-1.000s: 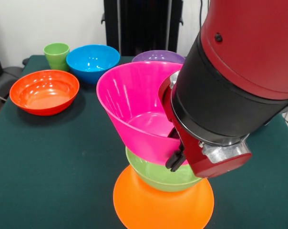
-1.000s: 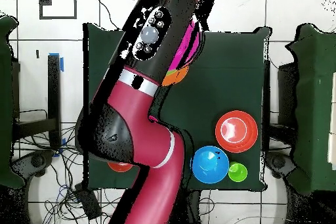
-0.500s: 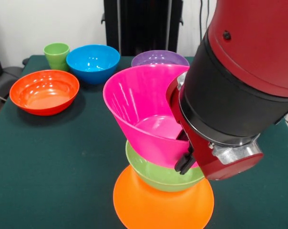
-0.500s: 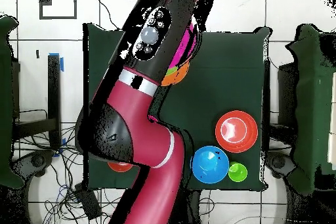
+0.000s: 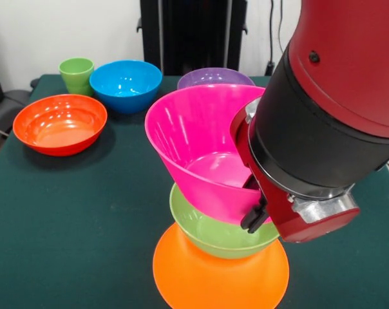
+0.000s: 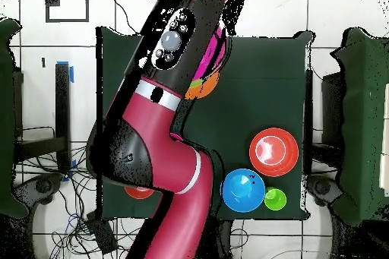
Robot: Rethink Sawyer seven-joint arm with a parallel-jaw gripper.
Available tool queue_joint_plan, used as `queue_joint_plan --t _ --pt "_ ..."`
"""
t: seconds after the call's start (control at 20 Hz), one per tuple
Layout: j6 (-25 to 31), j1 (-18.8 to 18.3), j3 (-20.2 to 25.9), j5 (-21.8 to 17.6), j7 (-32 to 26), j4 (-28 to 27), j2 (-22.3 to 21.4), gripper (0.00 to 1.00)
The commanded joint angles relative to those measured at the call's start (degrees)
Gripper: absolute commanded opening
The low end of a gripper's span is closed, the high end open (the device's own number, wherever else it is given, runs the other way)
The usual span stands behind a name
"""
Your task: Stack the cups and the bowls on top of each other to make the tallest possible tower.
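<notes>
Fingers grip the tilted pink bowl's rim above the green bowl.

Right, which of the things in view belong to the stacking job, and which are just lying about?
Job:
- tower: orange bowl, green bowl
- pink bowl, tilted, at the end effector
- red-orange bowl
- blue bowl
- purple bowl
- green cup

Lying about:
- cables on the floor

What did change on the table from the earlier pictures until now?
The pink bowl, carried tilted on the arm's hand, shifted a little to the picture's right in the front view, over the green bowl on the upturned orange bowl. The green cup, blue bowl and red-orange bowl stayed put.
</notes>
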Motion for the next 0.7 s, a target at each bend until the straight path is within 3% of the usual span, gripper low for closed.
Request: queue_joint_plan --t 0.05,0.7 --pt "7.33 -0.73 -6.08 -1.33 7.36 -2.56 -0.84 0.00" --pt "5.21 -0.71 -5.73 -2.04 8.54 -2.15 0.00 0.00"
